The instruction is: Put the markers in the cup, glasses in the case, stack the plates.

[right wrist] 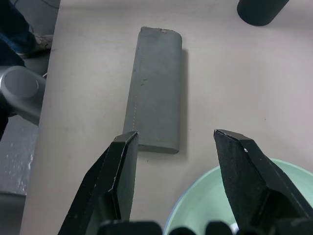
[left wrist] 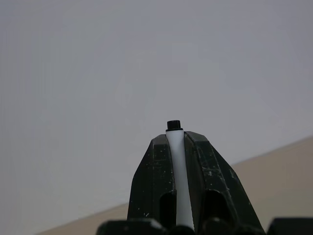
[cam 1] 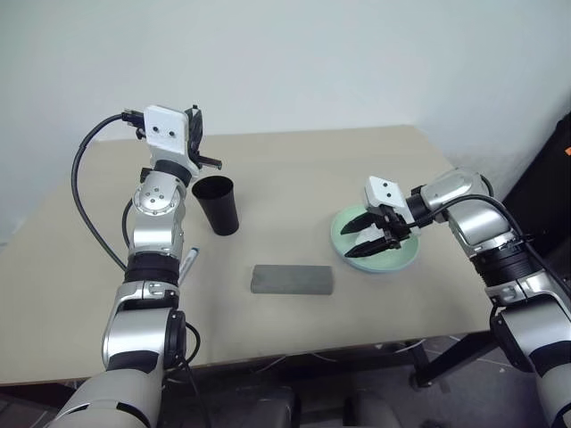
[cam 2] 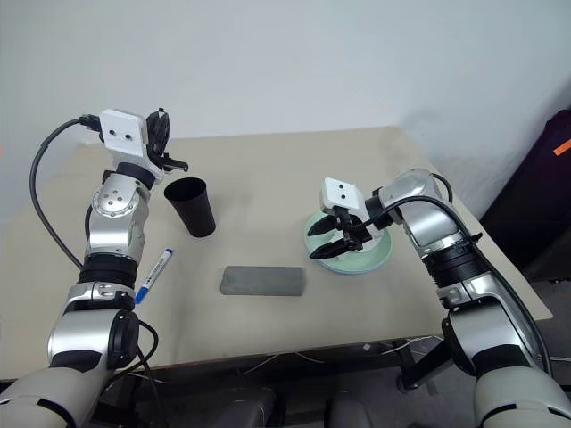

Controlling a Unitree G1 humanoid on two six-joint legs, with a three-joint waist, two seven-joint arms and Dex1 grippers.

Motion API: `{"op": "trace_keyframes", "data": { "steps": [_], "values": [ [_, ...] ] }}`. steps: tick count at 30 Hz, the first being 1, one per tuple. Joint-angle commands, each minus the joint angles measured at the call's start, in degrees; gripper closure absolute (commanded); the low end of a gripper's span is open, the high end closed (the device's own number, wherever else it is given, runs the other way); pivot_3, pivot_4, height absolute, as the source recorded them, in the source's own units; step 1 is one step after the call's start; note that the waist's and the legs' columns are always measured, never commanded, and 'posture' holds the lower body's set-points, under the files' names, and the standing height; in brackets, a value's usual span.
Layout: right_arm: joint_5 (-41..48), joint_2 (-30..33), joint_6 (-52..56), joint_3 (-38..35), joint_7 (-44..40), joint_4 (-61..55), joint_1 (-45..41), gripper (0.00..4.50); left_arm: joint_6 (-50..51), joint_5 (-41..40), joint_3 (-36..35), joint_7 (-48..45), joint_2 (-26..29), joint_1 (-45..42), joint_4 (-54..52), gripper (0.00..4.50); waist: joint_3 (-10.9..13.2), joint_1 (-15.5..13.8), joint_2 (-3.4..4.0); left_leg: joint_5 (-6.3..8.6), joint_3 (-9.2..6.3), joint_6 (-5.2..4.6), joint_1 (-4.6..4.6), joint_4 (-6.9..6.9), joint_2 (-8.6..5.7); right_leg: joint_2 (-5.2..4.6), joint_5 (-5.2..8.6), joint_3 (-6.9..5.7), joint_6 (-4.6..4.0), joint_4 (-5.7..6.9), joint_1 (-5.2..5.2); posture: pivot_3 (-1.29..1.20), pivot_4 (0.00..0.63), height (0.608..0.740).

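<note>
One black cup point(cam 2: 190, 207) stands upright on the beige table point(cam 2: 268, 169), left of centre in the head view. Above and just left of its rim, the left gripper point(cam 2: 175, 165) is raised and clamped narrowly on a white marker point(left wrist: 178, 171); in the left wrist view the marker's black end pokes out past the two black fingertips. A second marker, the blue one with a white section point(cam 2: 153, 275), lies alone on the table at the lower left, beside the left arm. One grey case point(cam 2: 264, 280) lies closed and flat near the middle of the frame, well apart from the cup. At the centre right sits a mint green plate point(cam 2: 375, 259); whether another plate lies under it, I cannot tell. The right gripper point(cam 2: 332, 239) hangs over that plate's left edge with its jaws partly open and nothing between them.
</note>
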State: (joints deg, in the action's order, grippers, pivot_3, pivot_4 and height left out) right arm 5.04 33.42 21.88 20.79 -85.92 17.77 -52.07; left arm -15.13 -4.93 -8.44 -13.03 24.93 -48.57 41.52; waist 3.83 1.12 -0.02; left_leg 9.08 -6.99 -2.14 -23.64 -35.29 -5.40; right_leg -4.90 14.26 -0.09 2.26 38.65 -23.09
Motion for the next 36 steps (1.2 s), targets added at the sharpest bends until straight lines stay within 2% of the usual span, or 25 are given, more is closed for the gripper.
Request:
{"op": "trace_keyframes", "data": {
  "steps": [1, 12, 21, 33, 36],
  "values": [
    [2.06, -0.94, 1.07, -3.45, 1.92, -0.82, -3.22, 1.83, -3.42, 0.61, -0.77, 0.53, 0.32, -1.57, 1.39, 4.27, 0.00, 0.00, 0.00, 0.00, 0.00, 0.00, 0.00, 0.00, 0.00, 0.00, 0.00, 0.00, 0.00, 0.00, 0.00, 0.00, 0.000, 0.740],
    [7.17, -2.43, 5.63, -7.69, 3.03, -0.09, -6.35, 1.83, -7.95, 0.06, -0.74, 1.03, -1.98, -1.62, 7.68, 4.27, -0.02, -0.02, -0.10, -0.01, -0.02, -0.02, -0.02, -0.01, -0.04, -0.02, -0.01, -0.02, 0.01, 0.02, -0.02, 0.00, 0.000, 0.740],
    [12.27, 1.12, 9.79, -10.19, -0.46, -3.19, -6.25, 1.83, -9.28, 0.55, -0.29, 1.80, -3.89, -1.00, 10.48, 4.27, -0.02, 0.00, -0.11, -0.01, -0.02, -0.03, -0.02, -0.03, -0.04, -0.02, -0.02, -0.03, 0.04, 0.03, -0.01, 0.00, 0.000, 0.740],
    [13.18, 4.93, 9.26, -12.45, -0.57, -0.92, -8.36, 1.83, -9.34, 2.21, 0.47, 2.54, -4.41, 0.48, 11.72, 4.27, -0.01, 0.00, -0.12, -0.01, -0.01, -0.03, -0.06, -0.01, -0.03, -0.02, -0.02, -0.02, 0.04, 0.02, -0.02, 0.00, 0.000, 0.740],
    [13.50, 5.17, 9.63, -12.94, -0.37, -0.62, -8.57, 1.83, -8.91, 2.17, 0.32, 2.59, -4.53, 1.16, 11.63, 3.60, -0.01, 0.01, -0.12, -0.01, -0.02, -0.03, -0.06, -0.01, -0.03, -0.02, -0.02, -0.02, 0.04, 0.02, -0.02, 0.00, 0.000, 0.740]
  ]
}}
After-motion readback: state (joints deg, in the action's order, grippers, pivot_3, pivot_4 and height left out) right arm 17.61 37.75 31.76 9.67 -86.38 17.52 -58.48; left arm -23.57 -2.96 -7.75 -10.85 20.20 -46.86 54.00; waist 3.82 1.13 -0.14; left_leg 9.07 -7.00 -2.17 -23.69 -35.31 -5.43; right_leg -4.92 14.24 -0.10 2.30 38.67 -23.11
